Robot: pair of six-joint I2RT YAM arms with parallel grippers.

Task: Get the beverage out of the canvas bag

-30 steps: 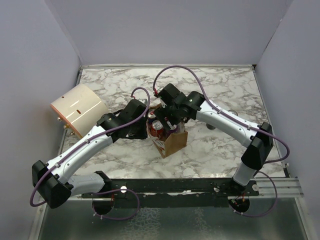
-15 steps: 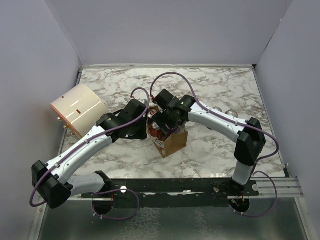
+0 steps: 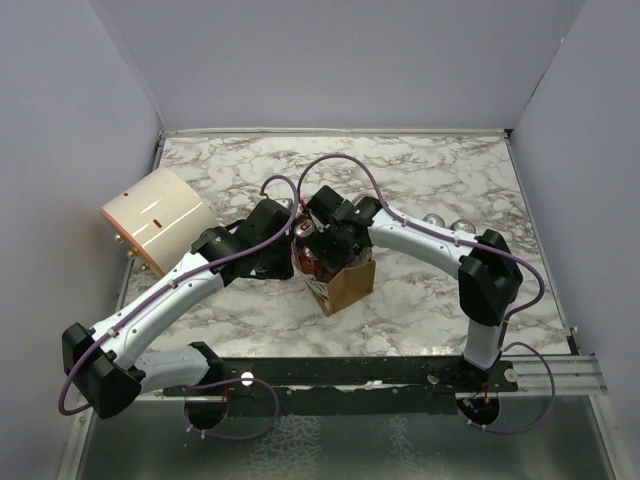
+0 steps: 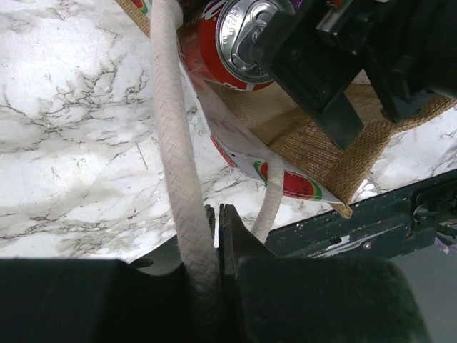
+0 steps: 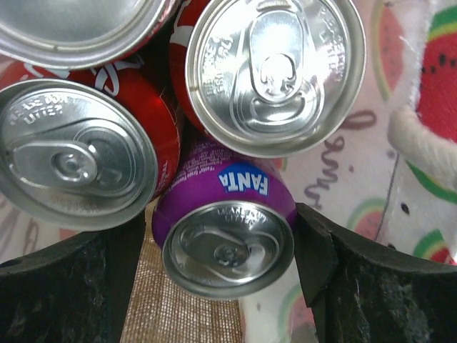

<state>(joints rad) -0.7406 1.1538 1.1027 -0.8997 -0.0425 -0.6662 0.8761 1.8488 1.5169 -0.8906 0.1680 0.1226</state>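
Note:
The brown canvas bag (image 3: 345, 283) stands mid-table with a watermelon print low on its side (image 4: 296, 186). Several cans stand in it: red ones (image 5: 78, 153) and a purple Fanta can (image 5: 227, 214). My right gripper (image 5: 221, 246) reaches down into the bag (image 3: 328, 245). Its fingers (image 5: 325, 264) sit against both sides of the Fanta can, below its rim. My left gripper (image 4: 216, 221) is shut on one white rope handle (image 4: 171, 136) at the bag's left side (image 3: 292, 250). A red can (image 4: 232, 36) shows in the left wrist view.
A large cream cylinder (image 3: 155, 218) lies at the left of the marble table (image 3: 430, 170). Two small silvery round objects (image 3: 447, 222) sit right of the bag. Grey walls close in the left, back and right. A black rail (image 3: 350, 370) runs along the near edge.
My right arm has reached further down into the bag. The left arm and the bag have stayed put.

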